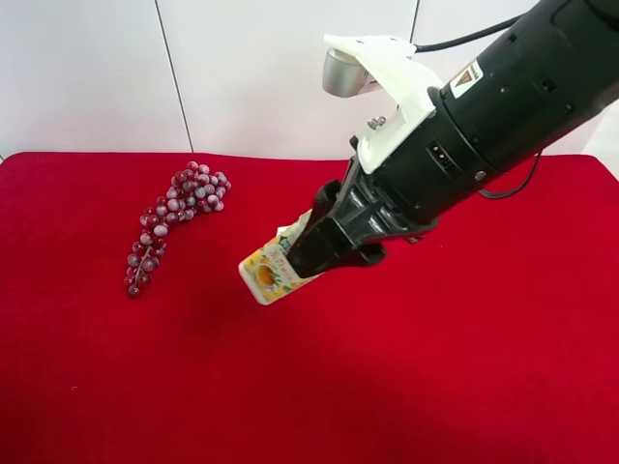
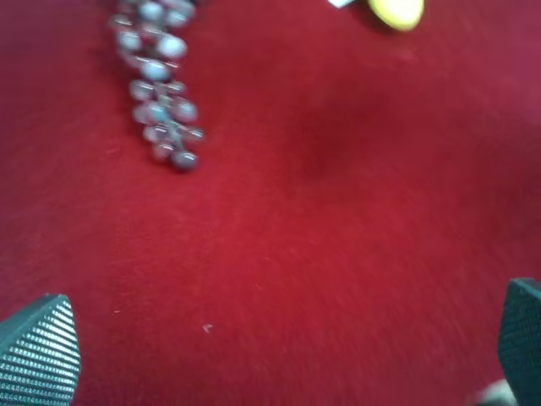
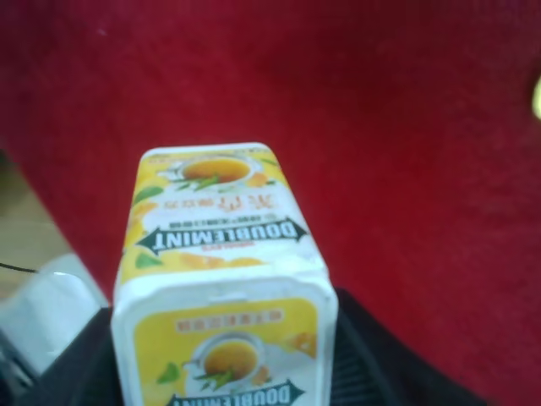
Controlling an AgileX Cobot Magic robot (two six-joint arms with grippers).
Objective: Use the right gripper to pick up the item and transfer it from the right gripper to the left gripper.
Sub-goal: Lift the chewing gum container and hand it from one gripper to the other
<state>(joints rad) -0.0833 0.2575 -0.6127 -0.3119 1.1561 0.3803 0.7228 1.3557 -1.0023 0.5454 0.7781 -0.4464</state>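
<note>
Right hand [image 1: 304,251] clamped on carton [image 1: 267,275], gripping one end; other end stuck out past fingertips, tilted down, lifted above red worktop [image 1: 435,387]. Grape bunch [image 1: 174,222] lay on worktop beyond carton, well apart from it. Left hand [image 2: 279,347] hovered over worktop near grapes, fingers [image 2: 38,355] spread wide, gripping nothing.

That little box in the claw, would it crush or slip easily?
Probably stiff enough: the box shows square edges in the right gripper. Its smooth printed skin may slip. Likely light: it hangs tilted off the cloth.
</note>
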